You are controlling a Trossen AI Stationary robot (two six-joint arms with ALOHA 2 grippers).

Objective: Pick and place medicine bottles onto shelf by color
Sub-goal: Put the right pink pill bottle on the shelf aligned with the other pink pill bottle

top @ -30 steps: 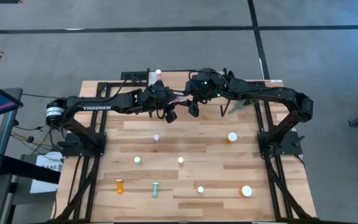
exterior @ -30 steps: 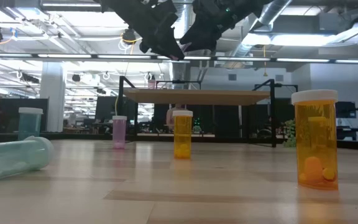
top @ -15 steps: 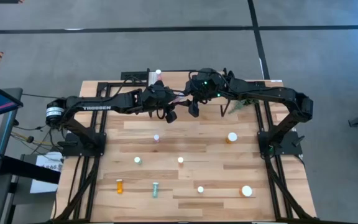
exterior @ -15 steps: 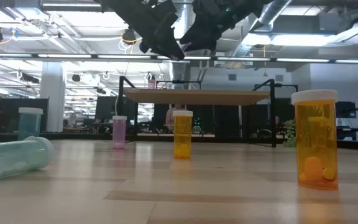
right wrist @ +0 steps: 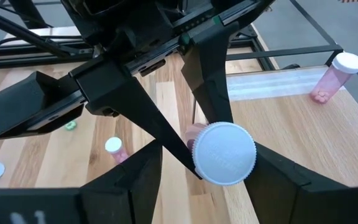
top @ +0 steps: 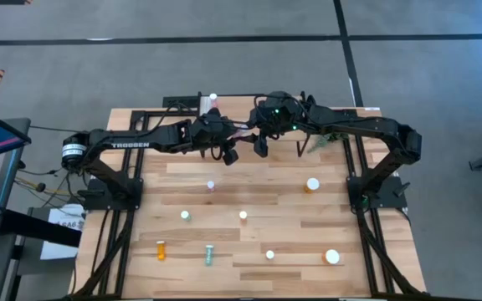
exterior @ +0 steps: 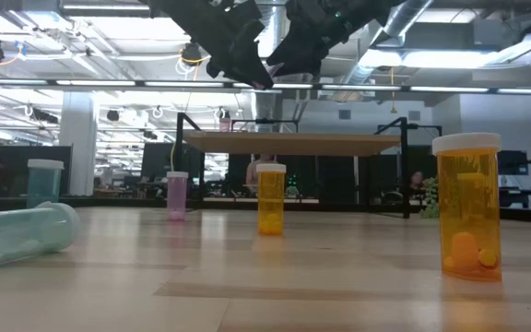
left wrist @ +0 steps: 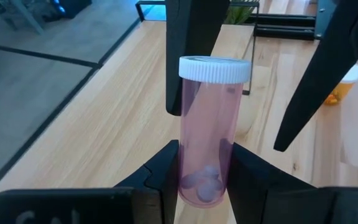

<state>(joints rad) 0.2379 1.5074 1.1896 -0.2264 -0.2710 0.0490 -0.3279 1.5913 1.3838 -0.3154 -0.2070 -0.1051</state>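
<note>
Eight bottles dot my bench (top: 266, 196), one pink sits on the shelf (right wrist: 278, 87), while my left pincer (left wrist: 205, 180) clamps another pink bottle (left wrist: 209, 134) between the right pincer's (right wrist: 207, 168) spread fingers (right wrist: 277, 171).

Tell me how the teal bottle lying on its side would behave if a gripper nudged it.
The teal bottle lies on its round side, so it would likely roll rather than slide. It looks like thin clear plastic, nearly empty, so probably light. The smooth wooden table offers little to stop it.

Two black arms (top: 141, 142), white TROSSEN lettering, green LED, blk jaws.
</note>
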